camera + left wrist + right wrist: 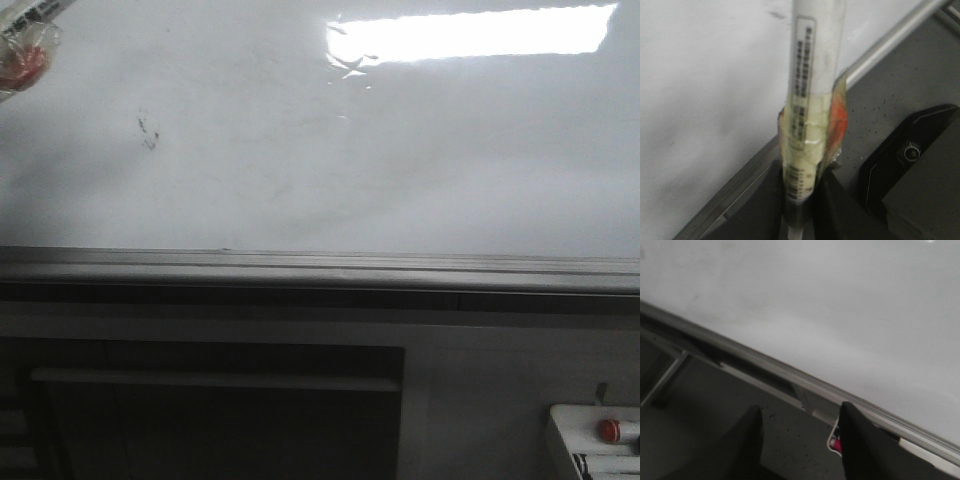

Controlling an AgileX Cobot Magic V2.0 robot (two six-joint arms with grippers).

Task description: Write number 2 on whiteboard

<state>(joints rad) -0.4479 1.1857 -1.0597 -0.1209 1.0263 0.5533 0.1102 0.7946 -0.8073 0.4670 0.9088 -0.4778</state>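
The whiteboard fills the upper half of the front view, glossy white with a grey ledge below it. No digit 2 shows on it, only a small faint dark smudge. My left gripper is shut on a white marker with a barcode label and clear and orange tape round it. The marker points past the ledge toward the board. The marker's taped part shows at the front view's top left corner. My right gripper is open and empty, below the ledge and board.
A white tray with a red-capped marker sits at the lower right, and its corner shows by my right finger. A dark cabinet front lies under the ledge. A bright glare patch is on the board's upper right.
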